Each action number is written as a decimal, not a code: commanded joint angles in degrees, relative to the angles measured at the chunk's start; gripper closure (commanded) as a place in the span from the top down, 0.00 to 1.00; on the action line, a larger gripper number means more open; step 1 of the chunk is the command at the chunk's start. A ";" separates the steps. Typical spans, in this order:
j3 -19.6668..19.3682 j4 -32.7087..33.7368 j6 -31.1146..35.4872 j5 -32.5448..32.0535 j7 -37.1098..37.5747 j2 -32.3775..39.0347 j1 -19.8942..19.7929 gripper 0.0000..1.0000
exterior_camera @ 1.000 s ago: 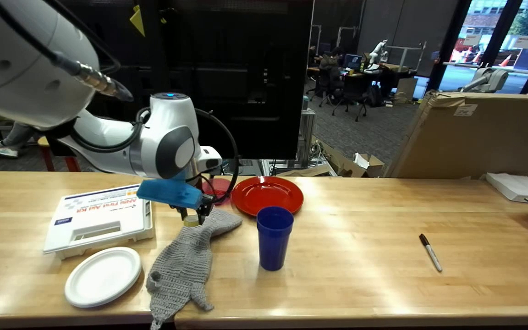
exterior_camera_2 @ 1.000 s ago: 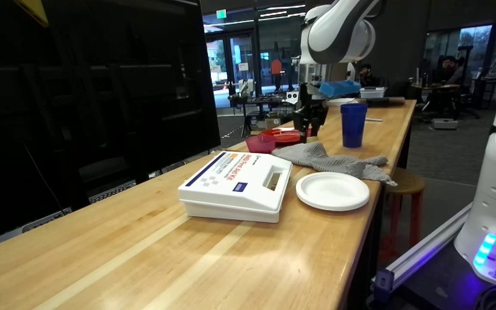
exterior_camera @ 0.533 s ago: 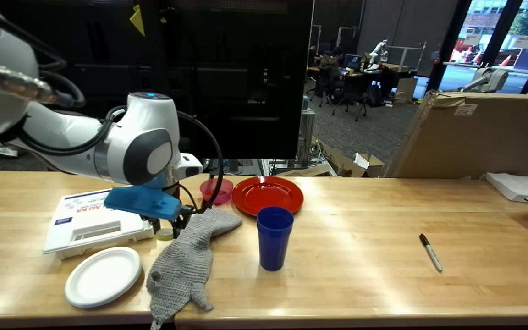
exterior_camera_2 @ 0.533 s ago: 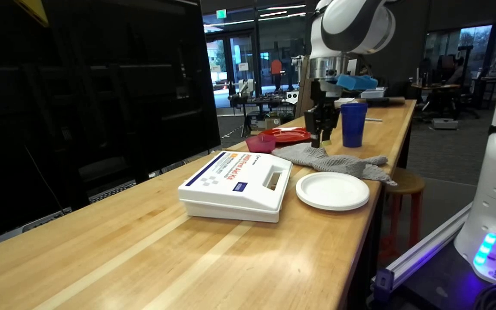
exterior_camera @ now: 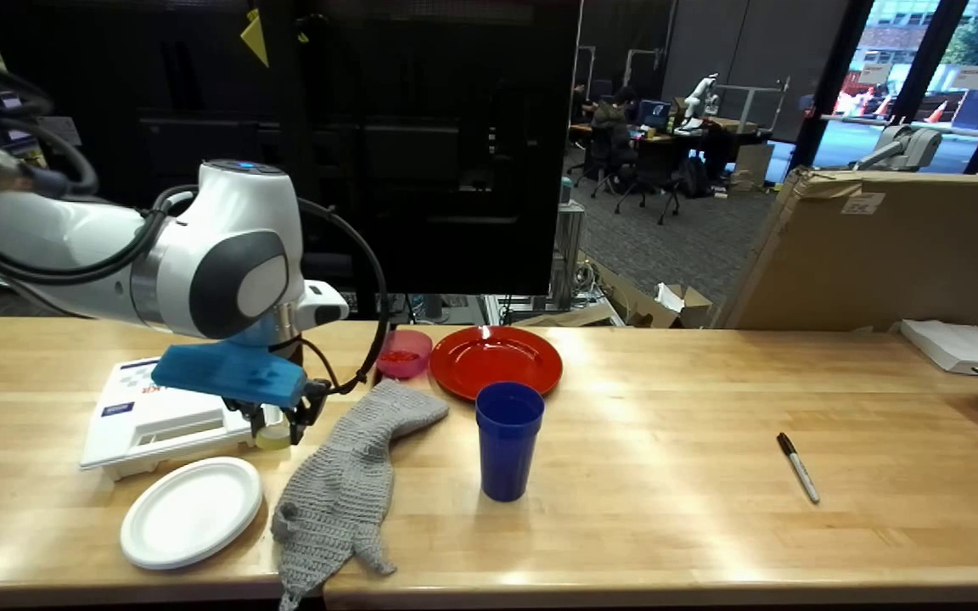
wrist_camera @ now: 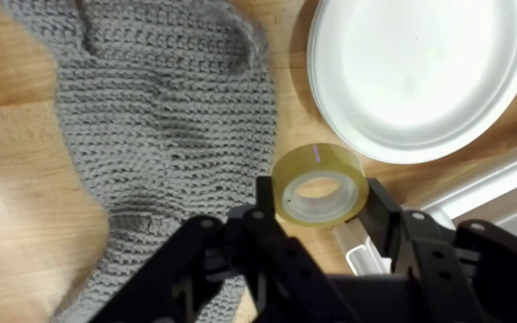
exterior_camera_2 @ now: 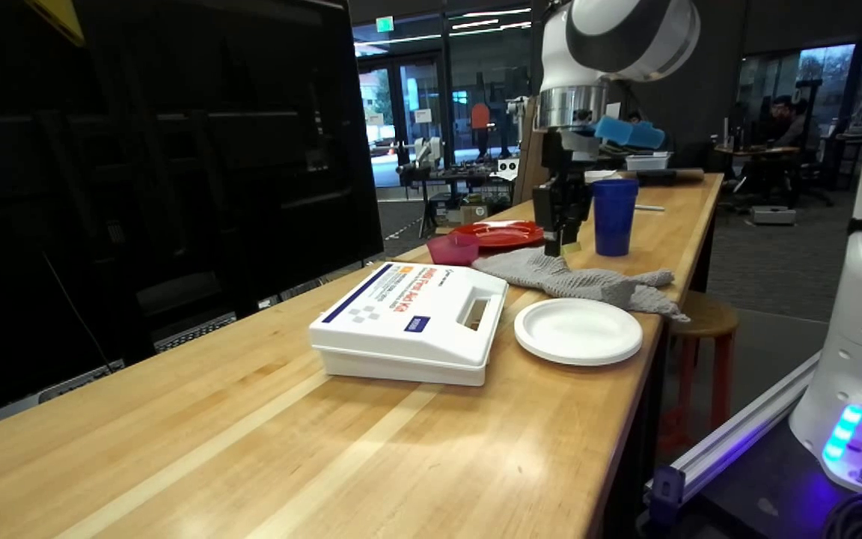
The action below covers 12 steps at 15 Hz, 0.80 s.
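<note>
My gripper is shut on a yellowish roll of tape. One finger presses each side of the roll, and wood shows through its hole in the wrist view. In an exterior view the tape hangs low between the fingertips, between the first aid kit and the grey knitted toy. It is a little way above the table. The white plate lies just beyond the roll in the wrist view. In an exterior view the gripper covers most of the tape.
A white first aid kit stands beside the plate. Behind the toy are a pink bowl and a red plate. A tall blue cup stands right of the toy, and a black marker lies farther right.
The arm has moved left in an exterior view, carrying the tape from over the toy's tail toward the first aid kit. The grip has stayed the same, and the table objects have not moved.
</note>
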 commanded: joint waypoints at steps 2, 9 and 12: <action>0.59 -0.56 -0.54 2.44 -0.91 -2.14 1.14 0.25; 0.77 0.08 -7.04 9.64 -1.97 -1.30 5.43 0.25; 0.76 0.06 -12.49 12.68 -1.43 -0.75 5.39 0.25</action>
